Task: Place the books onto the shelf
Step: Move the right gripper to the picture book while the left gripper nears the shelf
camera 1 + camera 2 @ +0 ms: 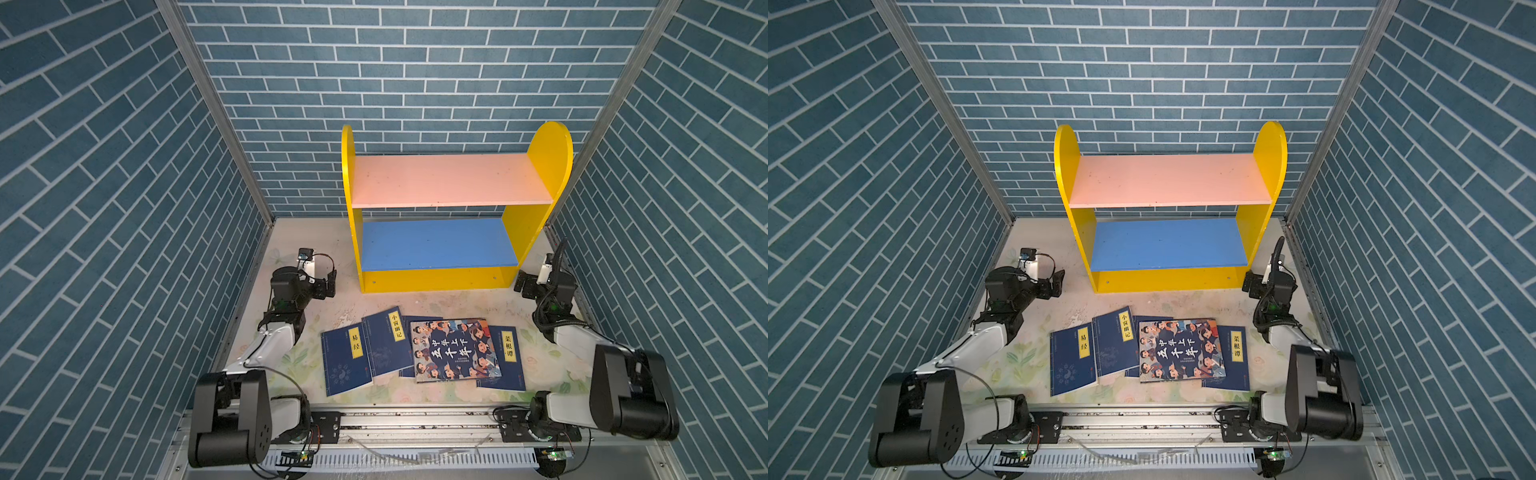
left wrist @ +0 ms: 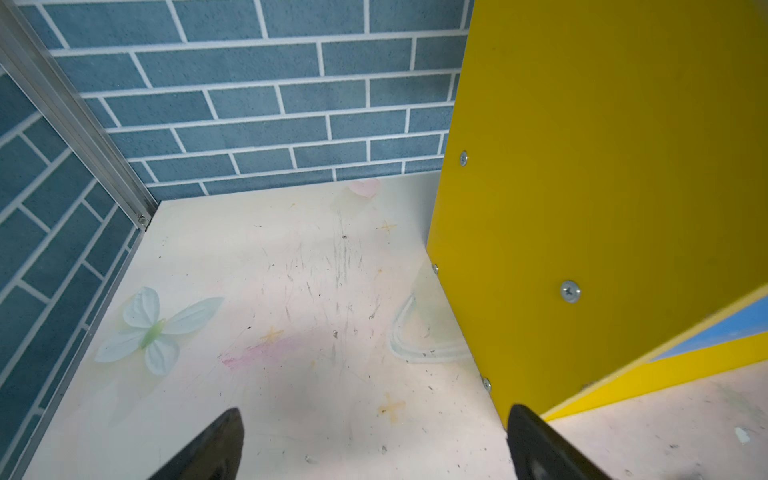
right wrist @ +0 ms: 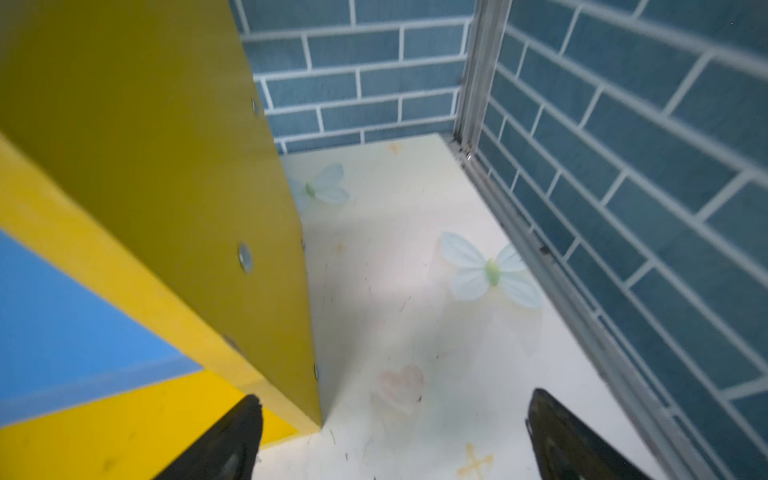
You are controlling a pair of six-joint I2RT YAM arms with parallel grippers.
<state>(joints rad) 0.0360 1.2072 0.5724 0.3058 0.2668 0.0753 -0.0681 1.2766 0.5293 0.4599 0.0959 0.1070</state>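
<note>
Lower centre in both top views: 4 navy books (image 1: 347,361), 1 cartoon book (image 1: 455,351). Above them, 1 shelf (image 1: 536,216). Left gripper (image 2: 374,415) and right gripper (image 3: 395,399): fingers spread.

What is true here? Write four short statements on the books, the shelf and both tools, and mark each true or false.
1. The shelf's pink board and blue board are bare. True.
2. The cartoon-faced book lies under the navy books. False: it lies on top of some of them.
3. The left tool and right tool are open, holding nothing. True.
4. A navy book stands on the blue board. False: all lie flat on the table before the shelf.
</note>
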